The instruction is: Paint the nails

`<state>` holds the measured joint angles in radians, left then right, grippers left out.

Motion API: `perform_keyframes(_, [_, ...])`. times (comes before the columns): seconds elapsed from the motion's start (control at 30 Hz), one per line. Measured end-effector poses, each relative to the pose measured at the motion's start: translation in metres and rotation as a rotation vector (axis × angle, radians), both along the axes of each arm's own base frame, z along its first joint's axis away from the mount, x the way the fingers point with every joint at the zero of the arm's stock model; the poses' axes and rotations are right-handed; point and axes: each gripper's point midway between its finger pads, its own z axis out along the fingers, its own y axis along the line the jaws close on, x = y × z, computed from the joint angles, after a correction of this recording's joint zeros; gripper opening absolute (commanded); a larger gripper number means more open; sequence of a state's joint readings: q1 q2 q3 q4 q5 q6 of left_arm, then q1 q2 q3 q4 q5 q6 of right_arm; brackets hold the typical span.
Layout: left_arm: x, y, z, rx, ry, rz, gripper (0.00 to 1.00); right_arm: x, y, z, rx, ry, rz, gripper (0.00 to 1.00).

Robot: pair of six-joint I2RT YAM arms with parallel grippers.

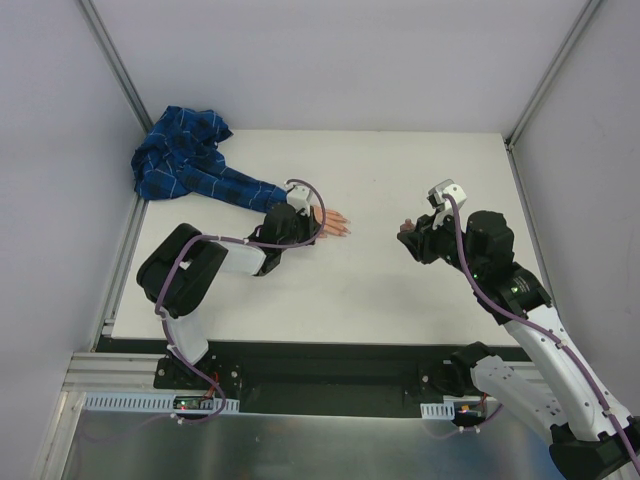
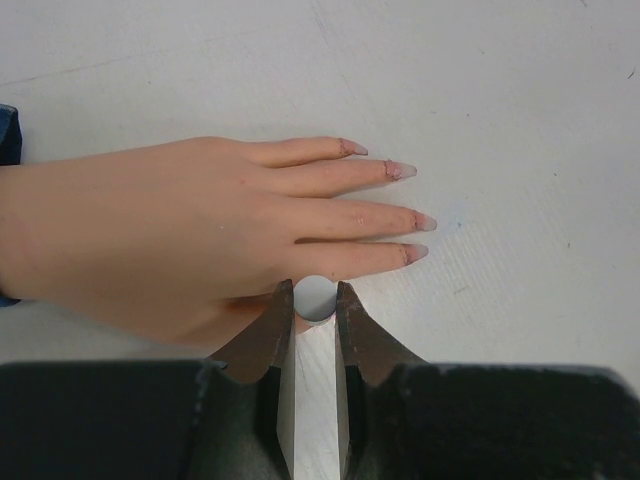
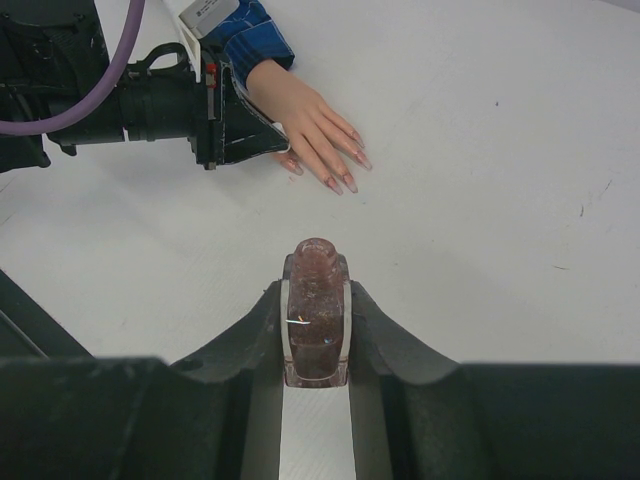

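Left pincer (image 1: 303, 226) over fake hand (image 1: 328, 222), nails (image 1: 346, 227) beyond

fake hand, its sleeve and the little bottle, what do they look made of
Fake hand: smooth matte peach, uniform tone, likely silicone or vinyl. Sleeve: woven blue plaid cloth, lying in crumpled folds. Bottle: clear glass or plastic, with pinkish speckled contents showing through.

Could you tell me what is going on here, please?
The left gripper sits at the edge of the fake hand, which lies flat on the table. Its jaws are shut on a small pale round piece that I cannot identify. The right gripper holds a pinkish bottle, well apart from the hand. The nails look pinkish.
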<state>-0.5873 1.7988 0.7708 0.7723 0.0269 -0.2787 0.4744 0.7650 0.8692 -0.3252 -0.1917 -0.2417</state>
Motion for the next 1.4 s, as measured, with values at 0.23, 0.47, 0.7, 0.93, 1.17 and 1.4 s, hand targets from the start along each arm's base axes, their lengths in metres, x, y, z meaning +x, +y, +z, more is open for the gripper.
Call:
perform_keyframes(0.23, [0.003, -0.002, 0.004, -0.006, -0.006, 0.0, 0.0, 0.0, 0.0, 0.0, 0.001, 0.001, -0.001, 0.0])
perform_keyframes(0.47, [0.004, -0.009, 0.006, -0.023, -0.001, -0.014, 0.0, 0.0, 0.0, 0.0, 0.001, 0.001, -0.001, 0.0])
perform_keyframes(0.7, [0.004, -0.009, 0.005, -0.023, 0.006, -0.012, 0.0, 0.0, 0.0, 0.0, 0.002, 0.001, -0.001, 0.0])
perform_keyframes(0.93, [0.002, -0.011, 0.004, -0.025, 0.009, -0.017, 0.0, 0.0, 0.0, 0.0, 0.002, 0.001, -0.001, 0.0])
perform_keyframes(1.17, [-0.005, -0.01, -0.002, -0.016, 0.023, -0.022, 0.0, 0.0, 0.0, 0.0, 0.002, 0.001, -0.001, 0.0])
perform_keyframes(1.4, [-0.005, -0.01, -0.003, -0.015, 0.023, -0.022, 0.0, 0.0, 0.0, 0.0, 0.002, 0.001, -0.001, 0.0])
